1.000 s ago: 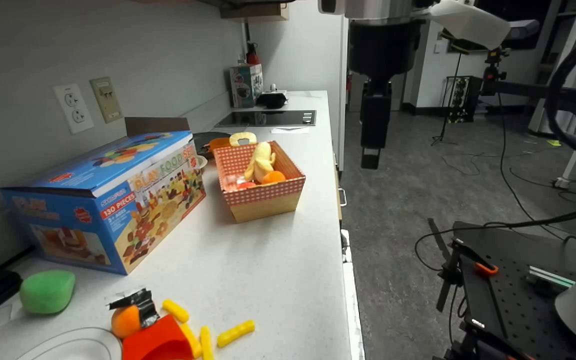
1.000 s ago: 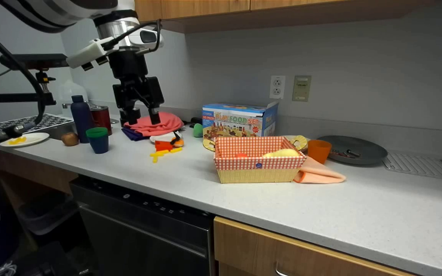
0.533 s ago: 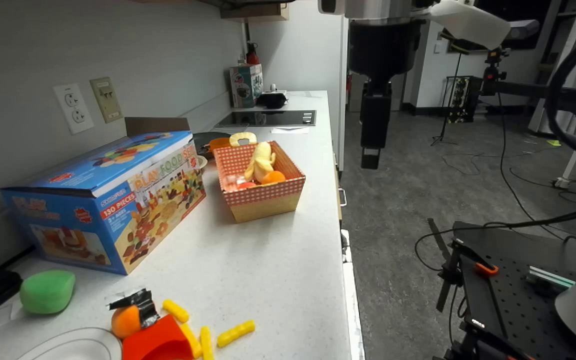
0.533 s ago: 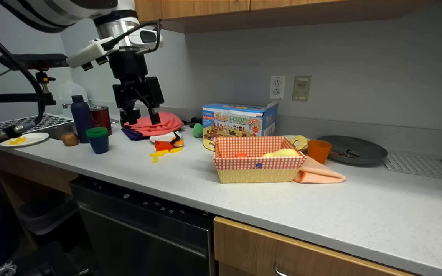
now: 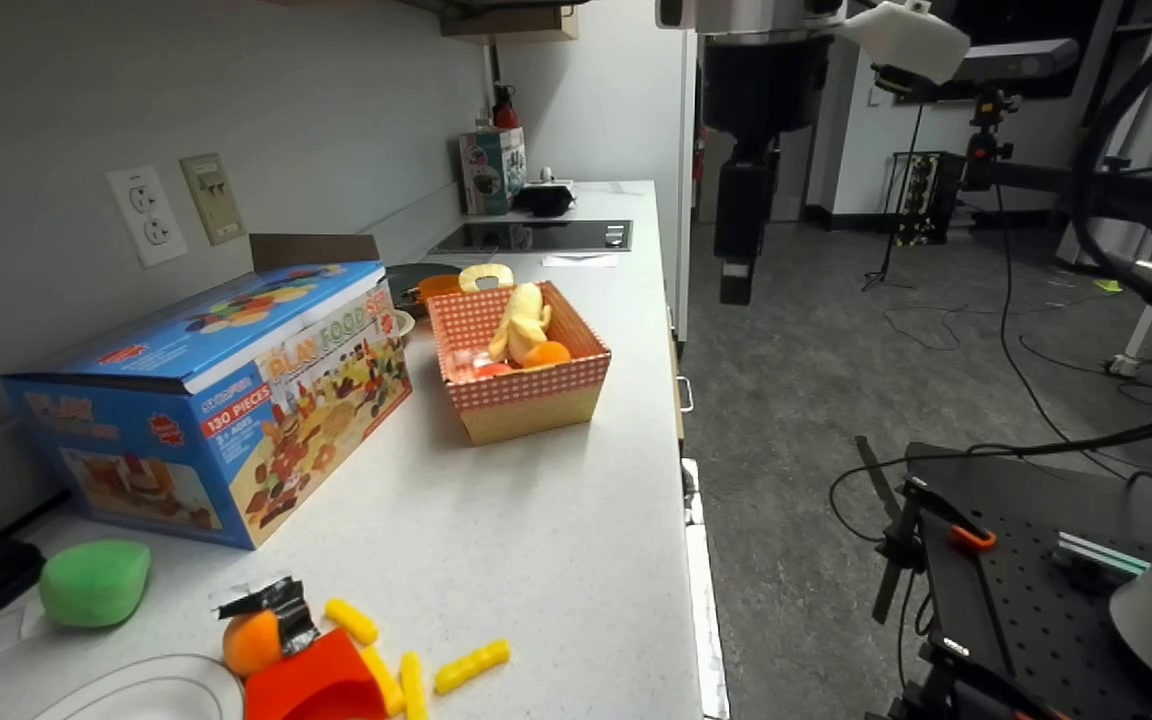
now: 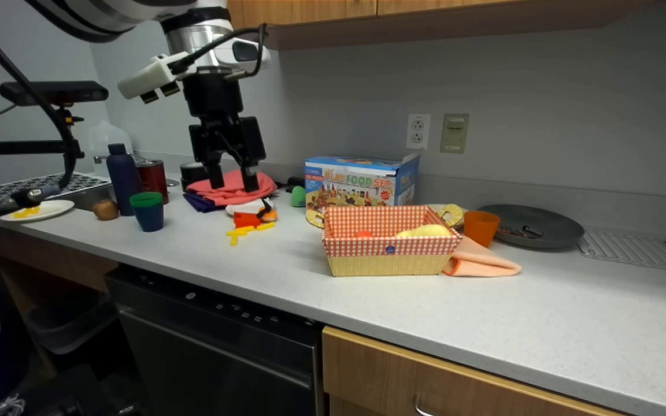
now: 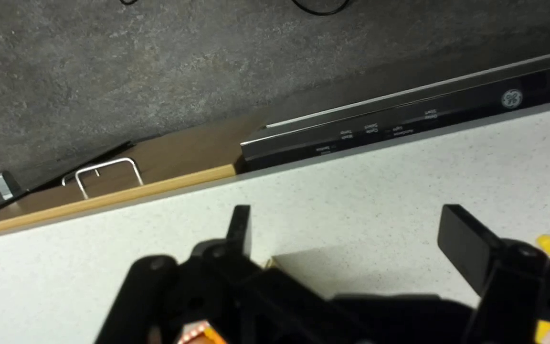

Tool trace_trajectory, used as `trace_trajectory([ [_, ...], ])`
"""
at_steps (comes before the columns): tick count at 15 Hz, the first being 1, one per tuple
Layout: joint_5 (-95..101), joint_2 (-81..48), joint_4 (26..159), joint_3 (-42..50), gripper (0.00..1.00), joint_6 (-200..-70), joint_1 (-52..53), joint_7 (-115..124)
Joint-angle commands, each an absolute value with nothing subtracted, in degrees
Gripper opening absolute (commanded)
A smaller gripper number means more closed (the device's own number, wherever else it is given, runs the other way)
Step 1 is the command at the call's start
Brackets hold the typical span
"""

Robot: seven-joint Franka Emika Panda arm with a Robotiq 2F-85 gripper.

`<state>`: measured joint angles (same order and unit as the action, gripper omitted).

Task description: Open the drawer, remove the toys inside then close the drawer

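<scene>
Below the worktop (image 6: 287, 263), the drawer (image 6: 391, 377) is seen shut and every step is left

In an exterior view, the drawer's wooden front is shown under the near edge of the worktop at the right, its handle (image 6: 420, 409) only partly in view. No gap is seen, so opening, removal and closing are all judged outstanding; any toys inside are hidden. High at the left the tool (image 6: 233, 185) is seen spread, with nothing pinched. On the worktop above the drawer a basket (image 6: 388, 266) is placed, with a peach cloth (image 6: 483, 262) at its right and a play-food box (image 6: 347, 188) on its far side. Just left of the drawer a dishwasher (image 6: 211, 341) is fitted.

In an exterior view, a red piece (image 5: 493, 370), an orange piece (image 5: 547, 355) and a yellow banana (image 5: 523, 320) are shown inside the basket; whether any is meant by the task cannot be told. Yellow sticks (image 5: 473, 667) and a green blob (image 5: 96, 583) are strewn on the near worktop.

In the wrist view, the tool's two sides are seen well apart, and the handle is shown jutting over the floor (image 7: 112, 86) at the left. The worktop's edge is judged the main hindrance: the tool would have to be brought out past it and lowered.
</scene>
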<state>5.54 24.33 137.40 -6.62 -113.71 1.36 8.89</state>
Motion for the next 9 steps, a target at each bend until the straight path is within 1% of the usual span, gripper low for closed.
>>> trace_trajectory([
  [1, 5.3, 27.3, 140.68, -0.02, 1.0, -114.49, -2.06, 5.81],
  [3, 5.24, 28.07, 141.83, 3.2, 1.0, -114.54, -4.28, 5.12],
  [4, 5.36, 25.79, 139.75, 1.24, 1.0, -113.6, -3.04, 6.25],
  [6, 5.35, 25.91, 140.08, 2.28, 1.0, -113.6, -3.91, 5.53],
  [9, 5.45, 25.77, 140.07, 1.04, 1.0, -113.59, -3.44, 5.85],
])
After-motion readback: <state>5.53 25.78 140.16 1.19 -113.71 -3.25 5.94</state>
